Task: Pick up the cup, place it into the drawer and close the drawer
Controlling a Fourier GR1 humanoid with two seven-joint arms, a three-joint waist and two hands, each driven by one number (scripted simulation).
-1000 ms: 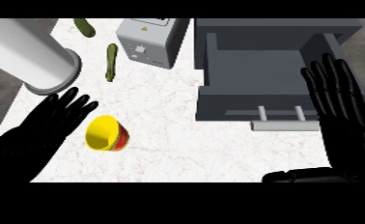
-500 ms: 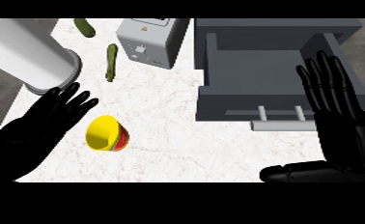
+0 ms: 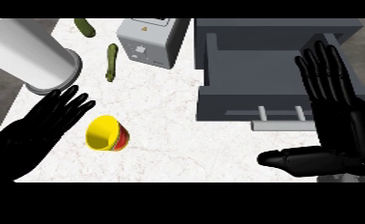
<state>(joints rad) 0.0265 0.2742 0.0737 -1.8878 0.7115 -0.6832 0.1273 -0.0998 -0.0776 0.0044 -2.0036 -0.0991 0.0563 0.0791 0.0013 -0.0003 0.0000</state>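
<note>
Reaching seems our step: left hand [image 3: 43,126], fingers released, lies just beside the cup [image 3: 107,133], which stands upright on the desk [image 3: 178,136]. Next we must curl round it, then carry it right to the open drawer [image 3: 249,68]; right hand [image 3: 335,112] rests, fingers straight.

The cup [image 3: 107,133] stands on the tabletop [image 3: 171,121] at front left, just right of the left hand [image 3: 43,126]. The drawer [image 3: 249,71] sits well right; the right hand [image 3: 335,107] overlaps its right side.
</note>
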